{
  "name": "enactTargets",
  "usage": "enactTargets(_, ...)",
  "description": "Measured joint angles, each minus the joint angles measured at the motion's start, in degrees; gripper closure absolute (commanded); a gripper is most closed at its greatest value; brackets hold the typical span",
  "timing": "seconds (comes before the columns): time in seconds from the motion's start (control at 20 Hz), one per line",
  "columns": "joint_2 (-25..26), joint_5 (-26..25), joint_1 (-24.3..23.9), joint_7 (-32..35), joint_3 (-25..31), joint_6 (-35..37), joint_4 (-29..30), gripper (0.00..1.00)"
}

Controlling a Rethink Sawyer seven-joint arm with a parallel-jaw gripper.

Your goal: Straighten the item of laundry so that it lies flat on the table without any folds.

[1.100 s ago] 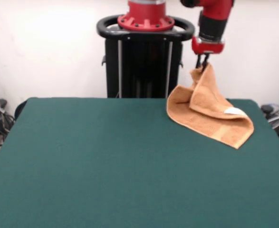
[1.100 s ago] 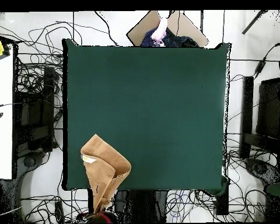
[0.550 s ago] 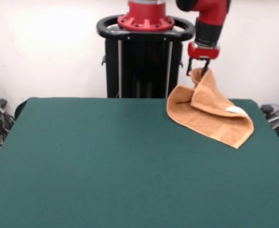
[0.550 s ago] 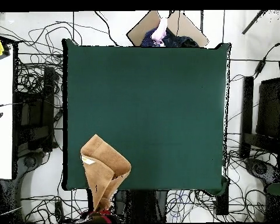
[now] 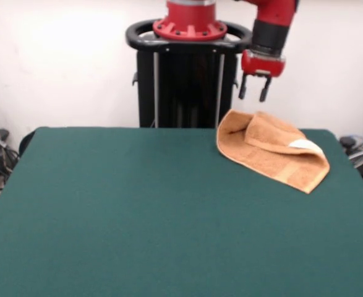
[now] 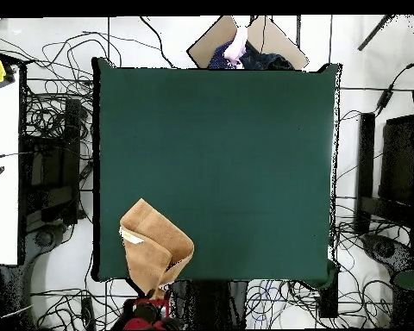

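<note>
Progress: early, we judge | towel [image 5: 271, 151] folded over itself, 2 o'clock corner of surface [image 5: 138, 210] | end effector [image 5: 254, 88] spread, empty, above it | left: unfold, flatten.

Front camera: low, across the counter [image 5: 138, 216], facing pedestal. Overhead camera: high, straight down. Both share the counter.

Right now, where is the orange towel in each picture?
Front view: the towel lies folded at the table's far right corner, below the open hand.
Overhead view: the towel sits at the table's bottom left corner.
Shared landmark: the towel's white tag.
</note>
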Motion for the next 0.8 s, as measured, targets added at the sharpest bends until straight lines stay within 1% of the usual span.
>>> enactTargets(0.05,-0.68,0.00,-0.48,0.00,-0.01,0.23,0.01,0.00)
enactTargets(0.15,-4.14,0.00,-2.68,0.00,-0.02,2.40,0.00,0.00)
enactTargets(0.3,-6.78,0.29,-3.20,0.00,-0.12,5.43,-0.44,0.00)
enactTargets(0.4,-7.65,0.93,-2.92,0.00,-0.29,6.97,-1.03,0.00)
enactTargets(0.65,-7.55,3.17,-1.49,0.00,-0.45,7.74,-3.44,0.00)
enactTargets(0.8,-6.72,3.58,-1.74,0.00,-0.32,7.73,-5.11,0.00)
